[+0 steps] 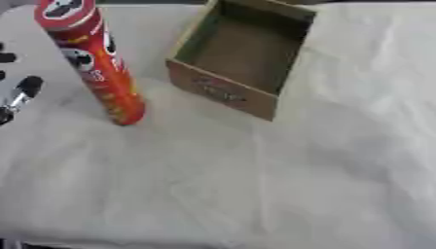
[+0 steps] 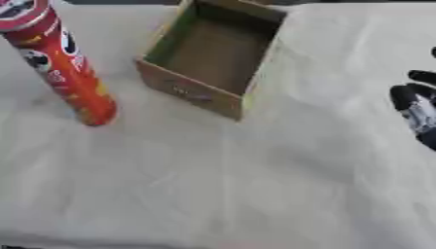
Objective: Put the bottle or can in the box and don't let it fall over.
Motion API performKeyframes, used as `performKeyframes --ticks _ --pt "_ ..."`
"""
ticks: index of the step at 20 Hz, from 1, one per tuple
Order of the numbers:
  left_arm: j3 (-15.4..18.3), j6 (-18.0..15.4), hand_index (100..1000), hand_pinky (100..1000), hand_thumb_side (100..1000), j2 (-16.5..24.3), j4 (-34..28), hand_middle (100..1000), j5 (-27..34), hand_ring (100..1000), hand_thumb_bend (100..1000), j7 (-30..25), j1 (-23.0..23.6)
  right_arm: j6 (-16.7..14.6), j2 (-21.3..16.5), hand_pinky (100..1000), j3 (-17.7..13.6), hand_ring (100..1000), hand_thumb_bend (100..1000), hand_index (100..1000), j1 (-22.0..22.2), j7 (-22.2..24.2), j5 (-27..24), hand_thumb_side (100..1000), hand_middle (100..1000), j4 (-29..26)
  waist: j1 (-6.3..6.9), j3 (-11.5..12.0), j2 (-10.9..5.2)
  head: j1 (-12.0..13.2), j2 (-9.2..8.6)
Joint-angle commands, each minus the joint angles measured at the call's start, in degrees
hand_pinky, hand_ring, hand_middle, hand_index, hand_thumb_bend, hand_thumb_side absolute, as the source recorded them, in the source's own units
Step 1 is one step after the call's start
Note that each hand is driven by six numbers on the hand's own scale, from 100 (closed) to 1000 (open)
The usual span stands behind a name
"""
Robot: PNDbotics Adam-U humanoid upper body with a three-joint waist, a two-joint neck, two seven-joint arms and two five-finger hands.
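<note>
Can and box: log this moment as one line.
can: upright on table, left of box, unheld | box: open, empty | left hand: open, beside can, apart | right hand: open, right edge

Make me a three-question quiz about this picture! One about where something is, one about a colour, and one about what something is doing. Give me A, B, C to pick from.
1. Where is the tall can?
A. Inside the box
B. On the cloth, to the left of the box
C. In a hand

2. What colour is most of the can?
A. Red
B. Blue
C. Green

3. How is the can right now?
A. Lying on its side
B. Crushed flat
C. Standing upright

Answers:
1. B: the can stands on the white cloth, apart from the cardboard box on its right, and the box is empty.
2. A: its body is red with a little yellow.
3. C: its lid points up; the left hand and right hand at the edges do not touch it.
</note>
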Motion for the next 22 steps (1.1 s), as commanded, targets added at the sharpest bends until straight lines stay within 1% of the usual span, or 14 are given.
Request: performKeyframes --ticks 1,2,3,5,9,10,12,15,22 --pt "0.17 0.28 872 1000 247 2.25 -1.04 748 0.1 1000 531 0.03 -0.72 -0.17 -1.47 764 -0.32 748 497 795 -0.4 0.09 0.31 152 871 -1.08 -0.06 -0.12 -0.6 -0.85 -1.09" --pt "0.14 0.32 873 1000 278 2.27 -1.04 748 0.22 1000 543 0.09 -0.79 -0.19 -1.48 763 -0.3 748 496 794 -0.44 0.13 0.31 153 871 -1.08 -0.08 -0.17 -0.58 -1.07 -1.19" --pt "0.14 0.4 878 1000 334 2.29 -1.0 750 0.36 1000 555 0.23 -0.84 -0.2 -1.49 763 -0.28 747 494 794 -0.46 0.16 0.3 153 870 -1.08 -0.09 -0.21 -0.58 -1.19 -1.25" --pt "0.13 0.87 880 1000 339 2.36 -0.82 752 0.55 1000 555 0.75 -0.94 -0.19 -1.5 763 -0.25 746 495 794 -0.48 0.21 0.29 153 869 -1.08 -0.1 -0.29 -0.57 -1.28 -1.35" --pt "-0.19 1.33 884 1000 326 2.62 -0.86 758 0.02 1000 560 0.38 -1.18 -0.17 -1.47 763 -0.16 745 488 794 -0.52 0.33 0.25 155 868 -1.08 -0.13 -0.46 -0.53 -1.5 -1.46" --pt "-0.31 1.3 884 1000 309 2.68 -0.89 759 -0.16 1000 556 0.0 -1.25 -0.16 -1.47 763 -0.15 745 487 794 -0.55 0.36 0.24 155 868 -1.08 -0.13 -0.51 -0.51 -1.54 -1.48" --pt "-0.58 1.16 876 1000 233 2.81 -0.83 760 -0.47 1000 523 -0.9 -1.45 -0.13 -1.48 763 -0.1 744 485 794 -0.6 0.4 0.23 156 867 -1.08 -0.14 -0.61 -0.49 -1.56 -1.52" --pt "-1.08 1.08 874 1000 250 3.02 -0.18 758 -0.18 1000 530 -1.89 -2.15 -0.03 -1.48 763 -0.05 744 483 794 -0.6 0.44 0.18 156 867 -1.08 -0.12 -0.66 -0.55 -1.51 -1.37" --pt "-3.06 1.18 854 1000 255 4.01 2.56 743 0.19 1000 559 -2.87 -5.83 0.07 -1.52 764 0.09 743 480 793 -0.64 0.67 -0.06 157 865 -1.08 -0.23 -0.89 -0.89 -1.45 -1.4"
